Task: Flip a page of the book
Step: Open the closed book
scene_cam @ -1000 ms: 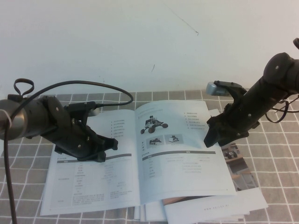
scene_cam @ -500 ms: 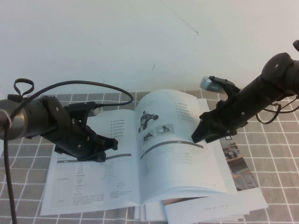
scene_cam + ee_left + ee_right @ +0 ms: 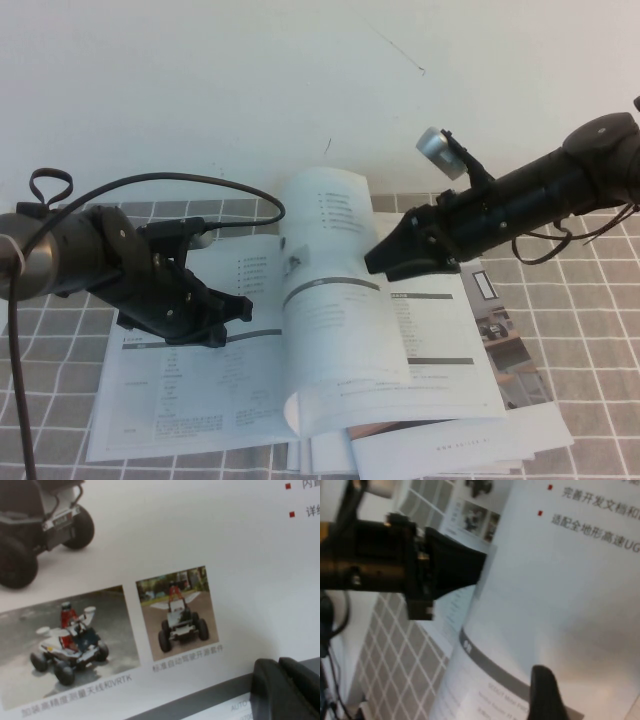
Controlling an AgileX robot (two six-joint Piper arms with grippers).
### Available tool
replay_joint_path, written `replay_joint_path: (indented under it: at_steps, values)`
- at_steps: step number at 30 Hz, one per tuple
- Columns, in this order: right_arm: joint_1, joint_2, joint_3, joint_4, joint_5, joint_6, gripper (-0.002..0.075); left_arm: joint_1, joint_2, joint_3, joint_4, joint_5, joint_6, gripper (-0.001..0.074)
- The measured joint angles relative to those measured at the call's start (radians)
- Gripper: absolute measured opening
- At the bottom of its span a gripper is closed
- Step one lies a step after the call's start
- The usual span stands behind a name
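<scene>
- Checked grey cloth (image 3: 590, 330) under a white wall carries the book (image 3: 200, 400), lying open.
- We see the page (image 3: 325, 290) standing nearly upright over the spine, its lower corner curled.
- Our right gripper (image 3: 378, 258) touches its outer edge, apparently pushing it leftward; fingers undeterminable.
- Our left gripper (image 3: 240, 308) rests over the left leaf, probably pinning it; fingers shut.
- Loose sheets (image 3: 450, 445) poke from underneath.

Your high view looks down from the robot's own side, taking in the whole book (image 3: 300, 340) on the checked cloth (image 3: 590, 330). Your left wrist view sits very close over the book's left leaf, with the left gripper (image 3: 287, 687) at the frame edge. Your right wrist view faces left across the lifted page (image 3: 560, 580), sharing the left gripper (image 3: 447, 562) with the high view; right gripper (image 3: 385, 255).
</scene>
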Motion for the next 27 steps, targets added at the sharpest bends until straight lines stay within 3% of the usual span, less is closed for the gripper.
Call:
replay_joint_path:
  at_steps: [8, 27]
  values:
    - [0.006, 0.000, 0.000, 0.152, 0.086, -0.089, 0.0393, 0.000, 0.000, 0.000, -0.008, -0.001, 0.000, -0.0004]
    - [0.077, 0.000, 0.000, 0.395, 0.102, -0.168, 0.0393, 0.000, -0.018, 0.002, -0.032, -0.007, 0.035, -0.0004]
